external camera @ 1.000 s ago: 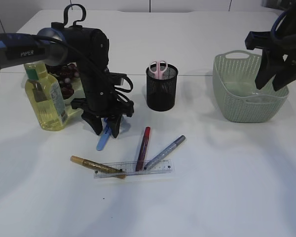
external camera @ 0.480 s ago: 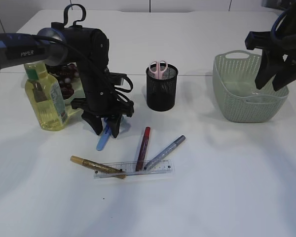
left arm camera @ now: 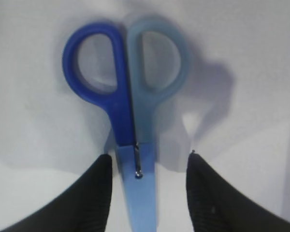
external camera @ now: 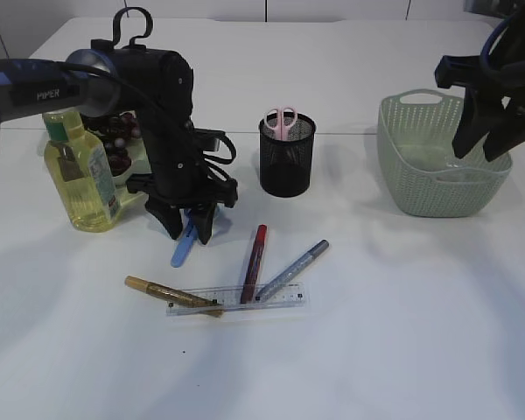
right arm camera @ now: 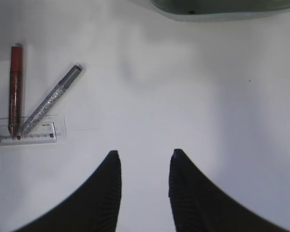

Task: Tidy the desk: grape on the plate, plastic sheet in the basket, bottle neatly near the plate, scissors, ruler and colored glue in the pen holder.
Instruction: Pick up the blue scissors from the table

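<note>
Bright, even overhead light; soft shadows on the white table (external camera: 402, 332); close-up left wrist view blurred.

Office-type desk: white tabletop (external camera: 376, 332), pen holder (external camera: 287, 156).

A white desk (external camera: 402, 332) is carrying everything, its far edge running beneath a pale wall (external camera: 332, 9) behind.
</note>
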Tool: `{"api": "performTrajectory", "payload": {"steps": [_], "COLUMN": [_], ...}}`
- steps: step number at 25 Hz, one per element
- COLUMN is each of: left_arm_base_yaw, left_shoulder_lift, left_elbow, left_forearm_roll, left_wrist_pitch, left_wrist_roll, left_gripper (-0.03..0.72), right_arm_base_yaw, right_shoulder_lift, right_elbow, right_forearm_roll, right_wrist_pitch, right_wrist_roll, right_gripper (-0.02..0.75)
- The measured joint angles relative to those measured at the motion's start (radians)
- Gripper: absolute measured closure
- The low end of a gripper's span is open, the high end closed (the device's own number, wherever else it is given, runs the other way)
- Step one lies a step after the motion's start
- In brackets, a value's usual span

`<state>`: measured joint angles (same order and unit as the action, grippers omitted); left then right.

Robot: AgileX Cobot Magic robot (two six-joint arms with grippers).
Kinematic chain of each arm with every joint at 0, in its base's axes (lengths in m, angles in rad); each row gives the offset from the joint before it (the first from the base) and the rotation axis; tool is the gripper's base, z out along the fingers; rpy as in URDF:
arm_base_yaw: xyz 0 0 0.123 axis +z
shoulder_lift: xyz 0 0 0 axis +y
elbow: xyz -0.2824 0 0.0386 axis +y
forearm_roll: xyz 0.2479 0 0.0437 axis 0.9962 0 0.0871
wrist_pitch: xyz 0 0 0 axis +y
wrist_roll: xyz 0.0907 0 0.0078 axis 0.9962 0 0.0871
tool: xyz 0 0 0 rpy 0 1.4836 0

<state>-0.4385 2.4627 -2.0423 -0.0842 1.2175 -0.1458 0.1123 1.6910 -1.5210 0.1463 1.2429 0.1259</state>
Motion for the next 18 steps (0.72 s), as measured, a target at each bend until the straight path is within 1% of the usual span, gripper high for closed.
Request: {"api": "performTrajectory", "payload": {"steps": [13, 18], "left_arm_base_yaw": [0.006, 0.008], "left_shoulder_lift": [0.01, 0.01], "left_elbow": [-0.006, -0.006], "left_forearm_roll": [-0.018, -0.018], "left_wrist_pitch": [0.0, 0.0], "left_wrist_roll": [0.002, 0.002], "left_gripper": [0.34, 0.395], "right_arm_base_yaw": [0.0, 0.0], "right_shoulder_lift": [0.0, 0.0], "right_elbow": [0.0, 0.0], "right_forearm_roll": [0.0, 0.0], "right_wrist_pitch": [0.0, 0.0], "right_wrist_roll": [-0.002, -0.002], "right_gripper": [0.456, 0.456]}}
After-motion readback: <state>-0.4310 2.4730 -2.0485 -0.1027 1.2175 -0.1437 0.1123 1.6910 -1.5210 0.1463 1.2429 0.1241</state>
